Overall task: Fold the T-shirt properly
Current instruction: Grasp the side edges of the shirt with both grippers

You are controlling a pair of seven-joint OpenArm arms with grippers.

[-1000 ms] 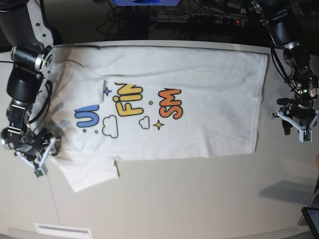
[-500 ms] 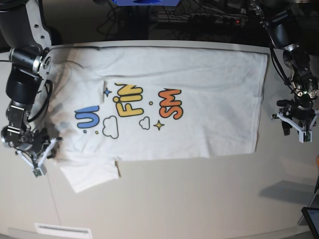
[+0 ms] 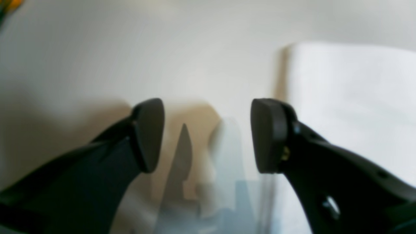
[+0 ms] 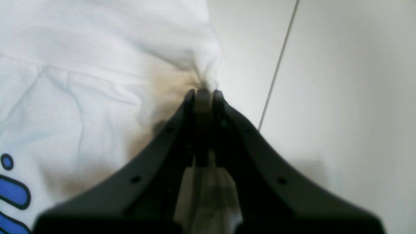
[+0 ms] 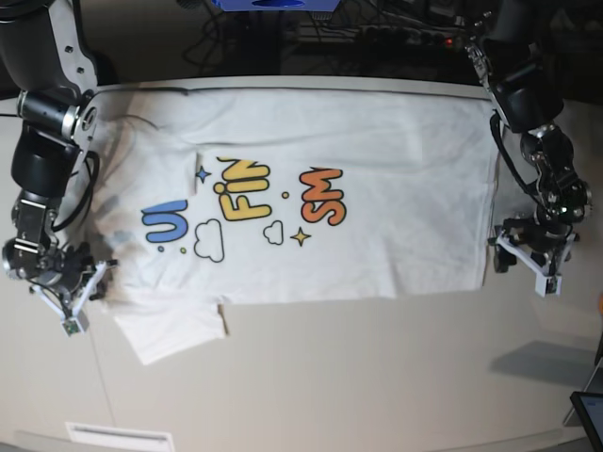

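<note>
The white T-shirt (image 5: 311, 179) lies spread print-up across the table, a sleeve (image 5: 170, 330) sticking out at the lower left. My right gripper (image 5: 85, 294) sits at the shirt's left edge. In the right wrist view it (image 4: 203, 94) is shut on a pinched bunch of the shirt's white cloth (image 4: 97, 81), with blue print at the lower left. My left gripper (image 5: 521, 266) stands open just off the hem at the right. The left wrist view shows its fingers (image 3: 208, 135) wide apart over bare table, the shirt's edge (image 3: 351, 97) beside the right finger.
Cables and equipment (image 5: 377, 38) line the dark far edge behind the table. A thin seam (image 4: 276, 71) runs through the tabletop near my right gripper. A screen corner (image 5: 589, 414) shows at the lower right, a white label (image 5: 118, 436) at the lower left.
My right gripper has shut on the shirt's left edge. My left arm has swung in toward the hem and its jaws have opened wider.
</note>
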